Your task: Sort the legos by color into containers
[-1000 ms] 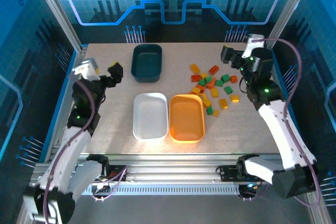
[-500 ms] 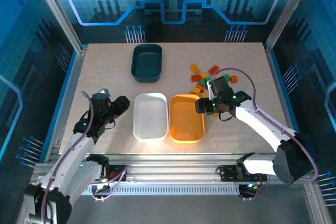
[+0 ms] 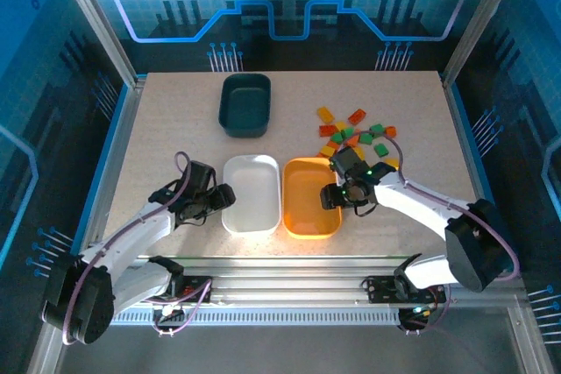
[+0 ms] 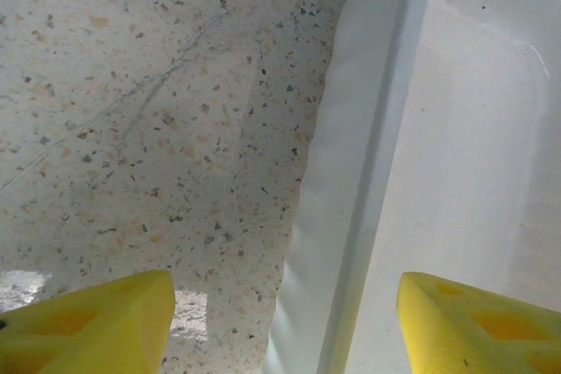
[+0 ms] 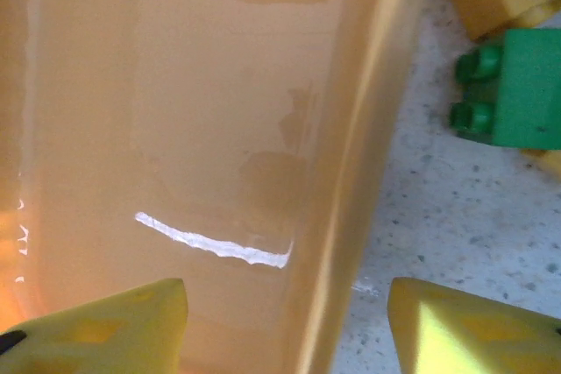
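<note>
While straddling white tub (image 3: 252,183) 9 o'clock rim, left gripper (image 3: 220,198) jaws spread, unclamped. Right gripper (image 3: 335,196) spread across orange tub (image 3: 308,203) 3 o'clock rim. Legos (image 3: 361,137) loose on table (image 3: 175,129), 1 o'clock from orange tub.

Left tub (image 3: 252,193) beside right tub (image 3: 304,192); third tub (image 3: 245,104) behind; legos (image 3: 359,135) right-rear.

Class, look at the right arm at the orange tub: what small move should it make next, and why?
Probably close the right fingers on the right wall of the orange tub: they straddle it, one inside, one outside, with gaps showing. That would steady the tub beside the legos, none yet sorted.
</note>
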Robot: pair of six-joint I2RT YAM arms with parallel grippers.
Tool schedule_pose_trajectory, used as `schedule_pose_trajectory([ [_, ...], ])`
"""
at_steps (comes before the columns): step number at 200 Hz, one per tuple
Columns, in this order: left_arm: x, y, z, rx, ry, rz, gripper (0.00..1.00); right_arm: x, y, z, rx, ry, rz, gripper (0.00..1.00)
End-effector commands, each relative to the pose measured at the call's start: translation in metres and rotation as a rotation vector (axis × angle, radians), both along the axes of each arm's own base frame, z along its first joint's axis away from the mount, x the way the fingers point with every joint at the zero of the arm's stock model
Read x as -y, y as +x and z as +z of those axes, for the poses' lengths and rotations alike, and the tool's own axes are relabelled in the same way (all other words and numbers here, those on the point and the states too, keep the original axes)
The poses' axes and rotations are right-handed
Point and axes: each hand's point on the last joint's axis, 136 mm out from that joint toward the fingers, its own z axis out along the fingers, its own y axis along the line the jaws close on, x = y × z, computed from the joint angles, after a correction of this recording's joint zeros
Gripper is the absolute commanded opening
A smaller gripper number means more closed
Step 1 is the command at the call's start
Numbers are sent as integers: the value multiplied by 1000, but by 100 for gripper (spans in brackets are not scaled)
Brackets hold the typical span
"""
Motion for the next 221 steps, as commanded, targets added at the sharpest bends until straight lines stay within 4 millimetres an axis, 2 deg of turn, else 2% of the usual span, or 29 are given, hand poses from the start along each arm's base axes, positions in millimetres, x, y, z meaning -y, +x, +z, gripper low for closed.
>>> schedule_pose_trajectory([
  [1,4,3,-7,8,20,-52,68,0,1,-10,7,-37,-48,53],
  [15,5,7,-13,0,30,-59,61,4,2,-12,24,-72,-73,47],
  [34,6,12,-18,-3,37,-64,45,9,5,-9,56,-107,-97,39],
  [49,5,14,-18,-9,50,-58,38,10,6,-7,71,-111,-110,28],
  [95,6,19,-4,13,52,-66,18,9,9,4,120,-83,-114,19],
  [121,6,18,8,27,58,-84,3,5,9,7,126,-64,-105,6],
  [132,10,16,19,46,57,-107,0,4,9,10,134,-55,-104,0],
  [162,19,12,62,135,55,-168,0,1,9,31,178,-13,-107,0],
  [178,19,19,91,205,62,-177,0,-1,14,49,218,13,-111,0],
  [191,11,37,115,275,135,-158,0,-1,21,64,259,18,-122,0],
  [198,4,50,128,298,184,-141,0,-5,33,85,303,39,-132,0],
  [207,-2,73,146,320,207,-125,0,-8,46,98,334,49,-142,0],
  [221,-22,114,168,336,218,-57,0,-12,70,120,387,67,-156,0],
])
